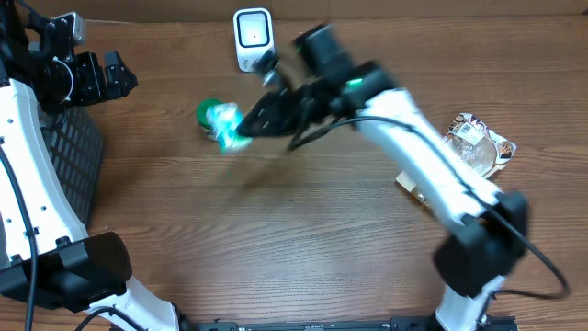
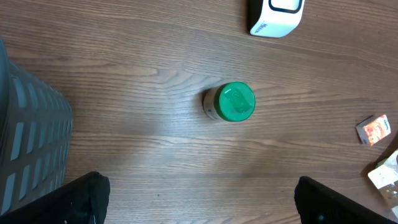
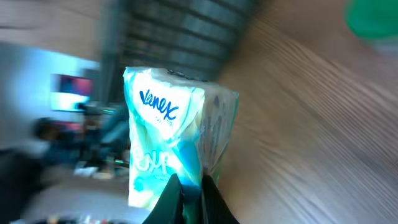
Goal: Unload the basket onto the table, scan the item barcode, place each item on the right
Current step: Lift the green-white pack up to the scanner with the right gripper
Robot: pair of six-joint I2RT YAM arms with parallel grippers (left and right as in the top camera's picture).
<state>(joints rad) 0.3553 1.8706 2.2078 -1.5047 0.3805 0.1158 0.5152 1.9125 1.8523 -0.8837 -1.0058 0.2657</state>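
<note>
Showing wood grain, the brown table [image 1: 276, 239] holds a white scanner [image 1: 253, 39].

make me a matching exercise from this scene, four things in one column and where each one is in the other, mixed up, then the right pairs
Things
1. tissue pack
2. green-lidded jar
3. white scanner
4. black basket

Places
A. at the left side of the table
B. at the far edge of the table, near the middle
C. pinched in the right gripper
D. standing on the table, lid up

Pairs: 1-C, 2-D, 3-B, 4-A
</note>
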